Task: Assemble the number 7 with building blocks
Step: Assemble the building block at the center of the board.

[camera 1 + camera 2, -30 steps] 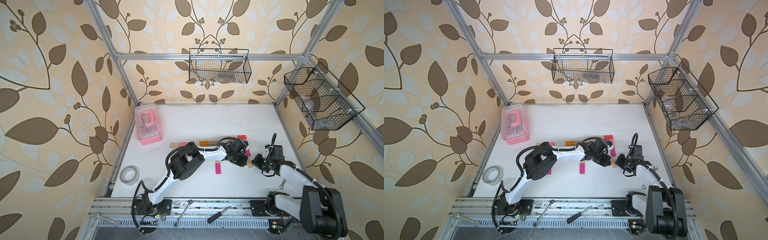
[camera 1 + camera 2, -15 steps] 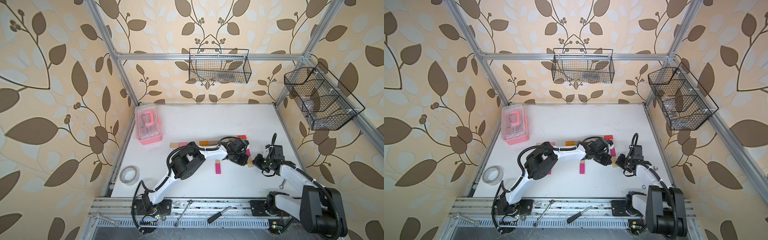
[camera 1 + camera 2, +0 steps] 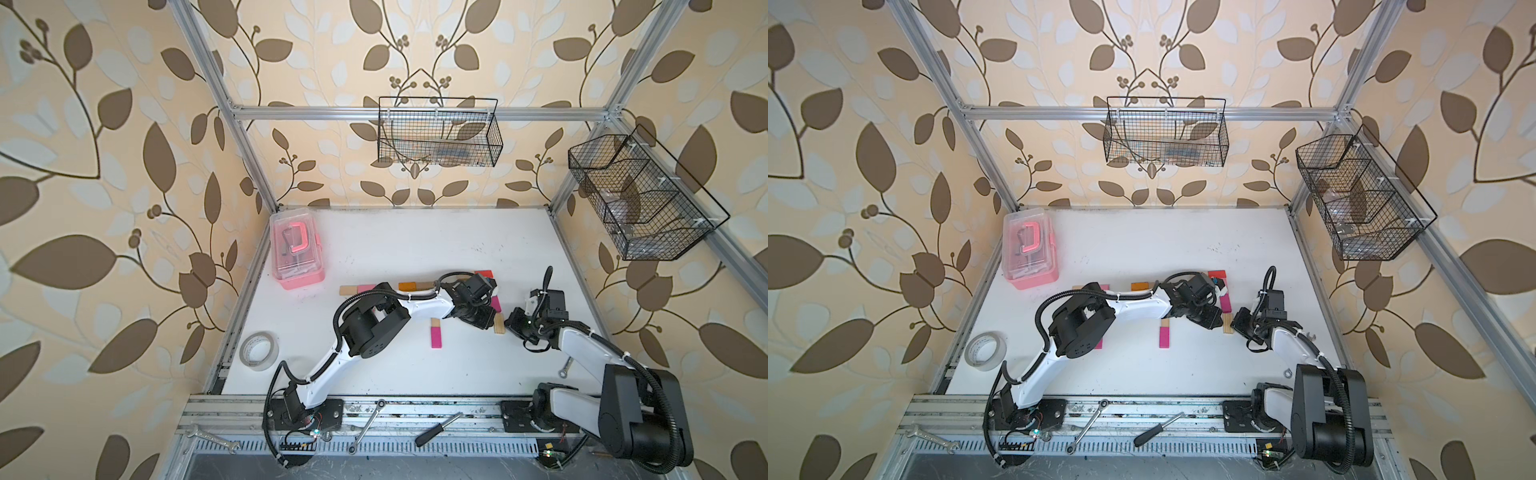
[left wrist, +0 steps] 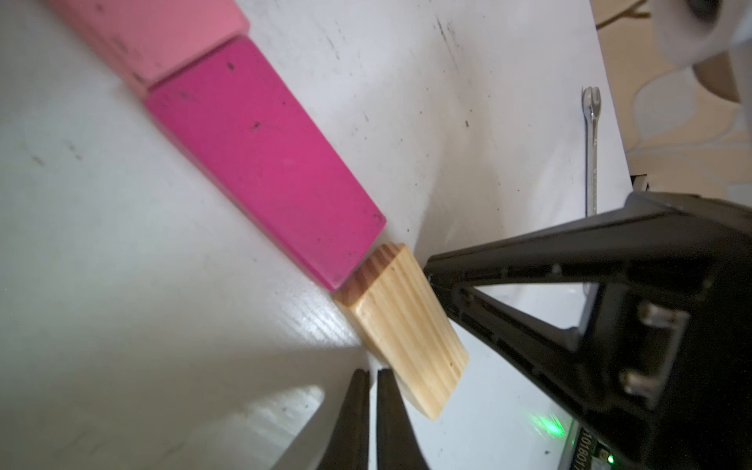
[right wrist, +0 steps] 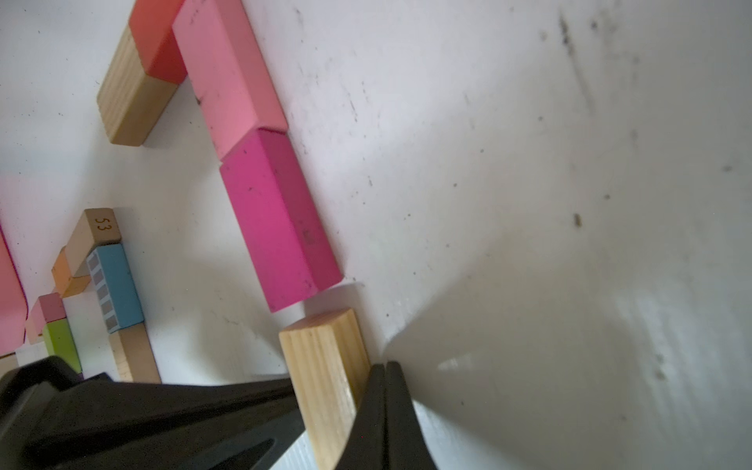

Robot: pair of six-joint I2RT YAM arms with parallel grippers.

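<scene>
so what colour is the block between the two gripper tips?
Plain wood block, grain visible; right wrist view shows it best.

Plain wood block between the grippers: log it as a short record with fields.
block: plain wood block, lying flat
neighbour: magenta block, end to end, slightly out of line
left gripper: shut, at one long side
right gripper: shut, at the opposite long side
held: no, only flanked

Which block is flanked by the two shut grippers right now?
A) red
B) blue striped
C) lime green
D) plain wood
D: the plain wood block lies between the left gripper and the right gripper, at the end of the magenta block.
</scene>
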